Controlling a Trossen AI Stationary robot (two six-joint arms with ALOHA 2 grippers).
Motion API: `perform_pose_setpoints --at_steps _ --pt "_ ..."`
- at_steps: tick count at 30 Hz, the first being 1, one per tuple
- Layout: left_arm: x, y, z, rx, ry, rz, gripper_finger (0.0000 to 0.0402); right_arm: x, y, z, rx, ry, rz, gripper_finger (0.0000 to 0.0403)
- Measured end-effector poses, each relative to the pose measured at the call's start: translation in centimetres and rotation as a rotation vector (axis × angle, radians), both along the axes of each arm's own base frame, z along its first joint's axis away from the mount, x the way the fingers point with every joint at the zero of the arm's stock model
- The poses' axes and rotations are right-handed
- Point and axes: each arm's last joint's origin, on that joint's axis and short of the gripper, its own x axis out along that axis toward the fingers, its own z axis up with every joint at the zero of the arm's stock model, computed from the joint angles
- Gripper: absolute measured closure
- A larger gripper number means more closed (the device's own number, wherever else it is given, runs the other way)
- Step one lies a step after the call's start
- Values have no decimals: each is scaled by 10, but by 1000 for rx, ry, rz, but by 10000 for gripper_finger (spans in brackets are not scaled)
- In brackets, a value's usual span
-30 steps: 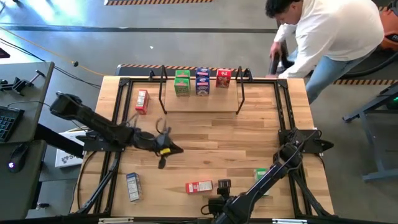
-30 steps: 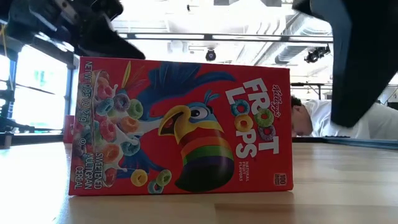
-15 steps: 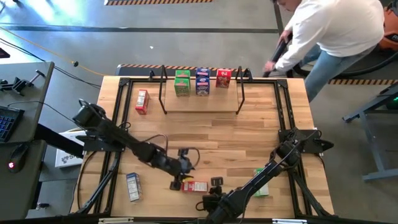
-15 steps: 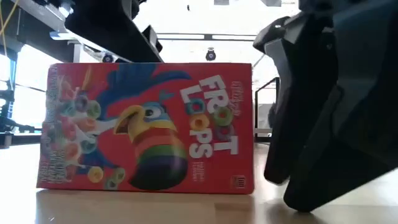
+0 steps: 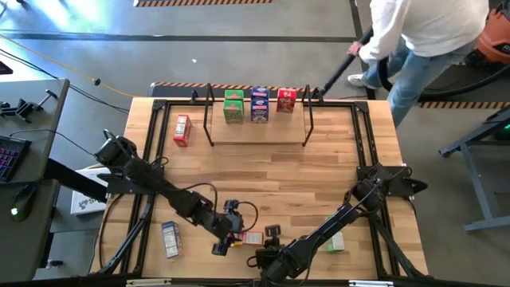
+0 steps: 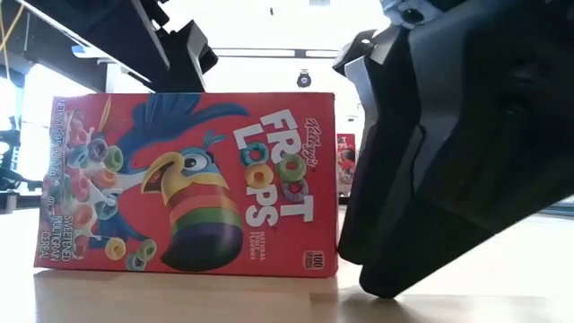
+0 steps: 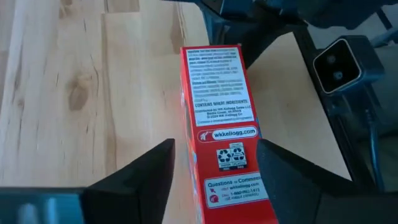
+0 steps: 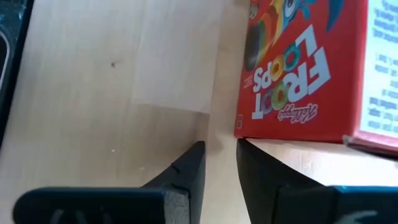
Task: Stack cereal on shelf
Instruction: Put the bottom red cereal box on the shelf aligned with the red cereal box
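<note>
A red Froot Loops cereal box [image 5: 252, 237] [image 6: 188, 179] stands on one long narrow side near the table's near edge. My left gripper [image 5: 225, 233] [image 7: 216, 146] is open at the box's left end, one finger on either side of the box. My right gripper [image 5: 269, 233] [image 8: 221, 146] is low at the box's right end [image 8: 239, 132], its fingers a narrow gap apart with nothing between them. The shelf [image 5: 259, 137] at the far side carries a green [image 5: 233, 106], a blue [image 5: 260, 104] and a red box [image 5: 287, 100], all upright. My left gripper comes slanting down from the table's left, its fingers lying along the box. Bare wood shows between one finger [image 7: 149, 171] and the box. The other finger [image 7: 280, 174] is close against the box's face [image 7: 252, 146]; whether it touches, I cannot tell. My right gripper has one fingertip [image 8: 245, 152] right at the box's lower end corner [image 8: 238, 133]. I cannot tell whether it touches.
Loose boxes lie on the table: a red one [image 5: 182, 130] left of the shelf, a blue-and-white one [image 5: 170, 239] near left, a green one [image 5: 335, 239] under my right arm. A person [image 5: 430, 32] with a dark pole stands beyond the far right corner.
My left gripper has swept from the table's middle toward the near edge and right, tipping down over the red box's left end. My right gripper has sunk toward the box's right end. The box has slid a little toward the table's left, still on its long side.
</note>
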Motion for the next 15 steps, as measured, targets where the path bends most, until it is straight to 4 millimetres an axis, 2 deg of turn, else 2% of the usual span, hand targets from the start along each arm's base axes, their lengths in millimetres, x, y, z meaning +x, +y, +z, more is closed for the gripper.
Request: perform_pose_setpoints --at_steps 7,15 --pt "0 -1 0 4 -6 21 152 2 -1 0 4 -5 12 320" --pt "4 -4 -15 4 32 14 144 3 -2 0 11 0 13 320"
